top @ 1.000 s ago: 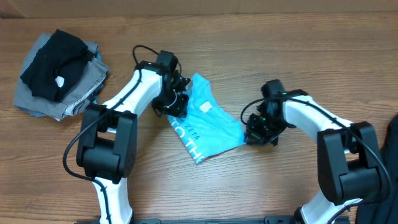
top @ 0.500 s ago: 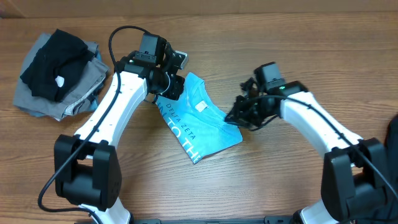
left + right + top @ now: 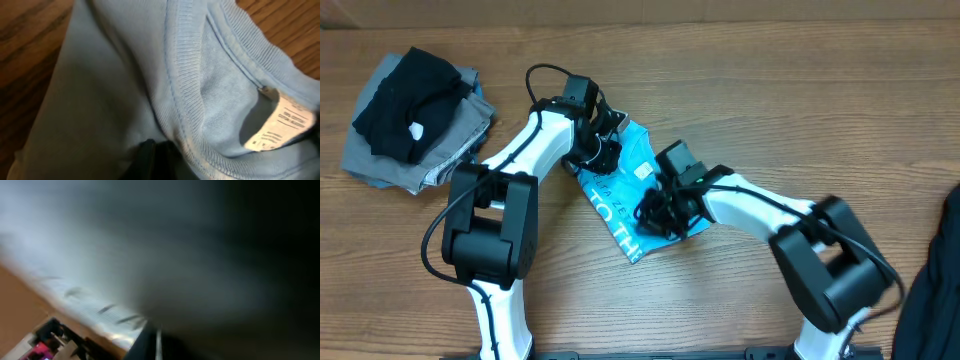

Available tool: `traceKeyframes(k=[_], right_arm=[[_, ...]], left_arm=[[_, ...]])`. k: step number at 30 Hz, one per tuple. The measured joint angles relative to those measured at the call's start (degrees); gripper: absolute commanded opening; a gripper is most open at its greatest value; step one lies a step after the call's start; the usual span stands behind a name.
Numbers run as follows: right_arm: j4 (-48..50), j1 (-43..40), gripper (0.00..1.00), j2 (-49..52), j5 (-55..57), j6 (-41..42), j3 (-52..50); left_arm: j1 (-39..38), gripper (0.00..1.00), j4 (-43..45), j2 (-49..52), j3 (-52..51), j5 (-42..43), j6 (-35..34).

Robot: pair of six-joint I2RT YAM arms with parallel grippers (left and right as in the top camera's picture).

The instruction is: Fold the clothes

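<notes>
The light blue T-shirt [image 3: 617, 203] lies folded at the table's middle, with white lettering along its left edge and a small white tag [image 3: 642, 171]. My left gripper [image 3: 600, 152] sits at the shirt's top left corner by the collar. In the left wrist view its dark finger [image 3: 154, 160] is sunk in blue cloth [image 3: 125, 75] just below the ribbed collar, with the tag [image 3: 280, 125] to the right. My right gripper [image 3: 658, 215] is over the shirt's middle. Its wrist view is blurred and filled with pale cloth [image 3: 100, 240] pressed around the finger [image 3: 152, 342].
A pile of other garments lies at the far left, a black one [image 3: 415, 90] on top of grey ones [image 3: 390, 160]. A dark cloth [image 3: 935, 290] shows at the right edge. Bare wood table [image 3: 770, 90] surrounds the shirt.
My right gripper has swept left from the shirt's right edge onto its middle, and the shirt's right side is now partly covered. My left gripper rose, then came back down at the collar.
</notes>
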Motion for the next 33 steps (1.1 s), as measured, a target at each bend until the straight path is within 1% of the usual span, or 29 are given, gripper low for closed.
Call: traceKeyframes(k=[4,6,7,8,11,12,13,14,17,19,22,28,31,33], right_arm=[[-6.2,-1.8,0.04,0.3,-0.4,3.0,1.2],[-9.4,-3.8,0.04,0.2,-0.5,2.9,1.3],[-10.6,-5.0,0.04,0.1,-0.5,2.5,1.3],[-11.6,-6.7,0.05,0.0,-0.5,1.8,1.3],[-14.3,-12.8,0.05,-0.2,0.3,-1.9,1.6],[-15.2,-14.9,0.05,-0.2,0.9,-3.5,2.0],[-15.7,-17.6,0.05,-0.2,1.7,-6.2,2.4],[-16.0,-19.6,0.08,-0.2,2.4,-8.5,3.0],[-18.3,-24.9,0.12,-0.1,4.1,-16.1,5.5],[-21.3,-27.5,0.14,-0.1,4.1,-20.7,7.3],[-24.8,-28.3,0.14,-0.3,3.4,-25.6,9.5],[-29.0,-26.6,0.14,-2.6,-0.1,-29.8,11.5],[-29.0,-24.6,0.13,-3.3,-1.3,-29.9,11.5],[-27.2,-22.7,0.11,-3.3,-1.0,-28.5,11.5]], left_arm=[[1.4,0.18,-0.8,0.0,0.1,1.3,-0.3],[2.6,0.2,-2.1,0.0,0.3,2.3,-0.7],[3.2,0.24,-2.9,0.0,0.3,2.5,-0.7],[3.9,0.29,-3.6,0.0,0.4,2.7,-0.9],[5.7,0.37,-5.7,-0.2,0.5,2.7,-1.5],[6.0,0.42,-6.3,-0.3,0.5,2.5,-1.7],[6.4,0.54,-6.8,-0.4,0.5,2.4,-1.8],[6.7,0.59,-7.1,-0.6,0.5,2.3,-2.0],[6.8,0.63,-8.4,-1.8,0.5,2.2,-2.3],[6.8,0.63,-9.6,-2.8,0.5,2.3,-2.5],[7.4,0.63,-11.9,-4.2,0.5,3.8,-3.1],[9.2,0.66,-17.1,-4.4,0.5,12.9,-3.5],[9.1,0.71,-18.5,-4.4,0.2,15.3,-3.7],[8.9,0.76,-18.5,-4.5,-0.9,16.3,-4.0]])
